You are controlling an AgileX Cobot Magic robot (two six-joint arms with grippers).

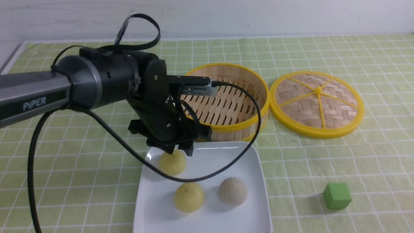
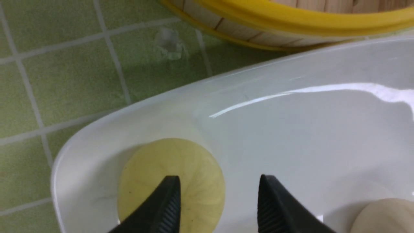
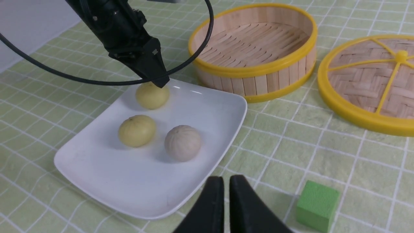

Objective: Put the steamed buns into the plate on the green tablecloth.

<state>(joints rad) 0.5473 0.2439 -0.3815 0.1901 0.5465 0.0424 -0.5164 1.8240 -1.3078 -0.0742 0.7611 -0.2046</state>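
Observation:
All three steamed buns lie on the white square plate (image 1: 233, 155), which sits on the green tablecloth (image 1: 81, 168). They are a pale yellow one at the back (image 1: 173, 161), a pale yellow one at the front (image 1: 189, 196) and a beige one (image 1: 233, 191). My left gripper (image 1: 179, 150) is open just above the back yellow bun (image 2: 181, 158). In its wrist view the gripper (image 2: 218, 178) has one finger over that bun and the other over bare plate (image 2: 291, 129). My right gripper (image 3: 226, 178) is shut and empty, well above the cloth beside the plate (image 3: 129, 181).
The empty bamboo steamer basket (image 1: 226, 100) stands right behind the plate. Its woven lid (image 1: 317, 103) lies to its right. A green cube (image 1: 337, 195) sits on the cloth right of the plate, near my right gripper. The left arm's cable hangs over the plate.

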